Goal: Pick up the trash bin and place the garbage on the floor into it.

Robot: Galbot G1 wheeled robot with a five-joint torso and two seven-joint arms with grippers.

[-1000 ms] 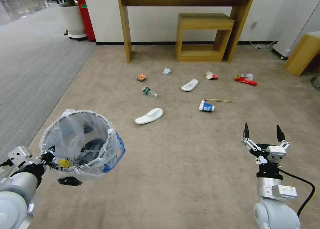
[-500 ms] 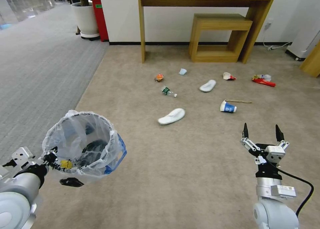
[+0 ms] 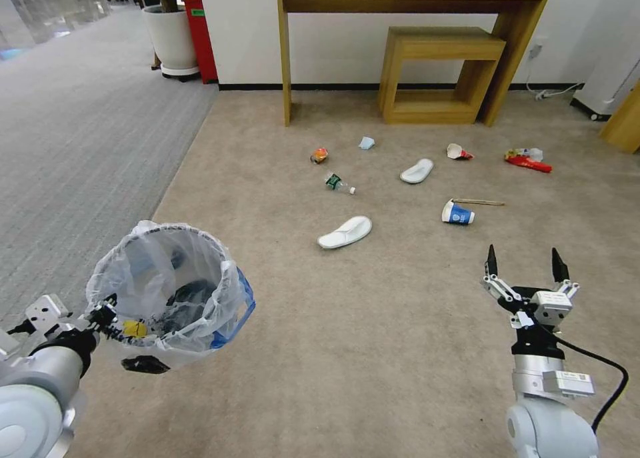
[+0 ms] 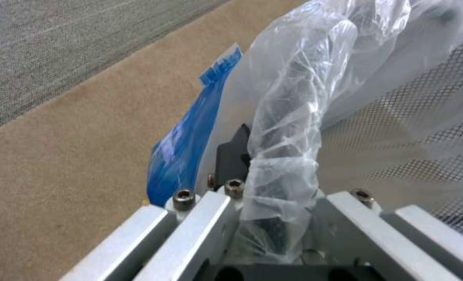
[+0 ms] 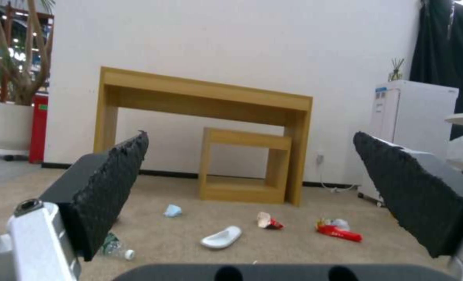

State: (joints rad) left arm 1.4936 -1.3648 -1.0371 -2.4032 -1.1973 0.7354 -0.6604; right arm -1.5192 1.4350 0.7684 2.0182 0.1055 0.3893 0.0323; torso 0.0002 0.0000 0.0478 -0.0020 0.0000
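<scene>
The left pincer [image 3: 107, 315] sits at the near left, clamped on the rim of the bin [image 3: 170, 291], which hangs above the floor [image 3: 373, 351], its bag-lined mouth tilted toward the scene's middle. From the left wrist view the grip pinches the bunched plastic and the rim together [image 4: 281, 195], so the hold looks firm but narrow; the bin should be carried level and slowly, or it may swing or slip in the liner.

Farther out, the garbage lies scattered on the beige carpet. Nearest is a white slipper [image 3: 345, 232], roughly midway between the arms. Beyond it lie a small bottle [image 3: 339, 183], a crushed can [image 3: 319, 155] and a pale-blue mask [image 3: 366, 143]. To the right sit a second slipper [image 3: 417, 171], a blue cup [image 3: 457, 213] with a stick [image 3: 479, 202] just behind it, a red-white cup [image 3: 458, 152] and a red wrapper [image 3: 528, 160].

The right pincer [image 3: 524, 266] hovers at the near right, spread wide and holding nothing, pointing toward the litter.

Judging from this, the sensible start is the near slipper or the blue cup: the robot should close the gap first, bring the bin's mouth near the piece, then pinch each item across its thinnest part. Flat slippers want an edge grip.
</scene>
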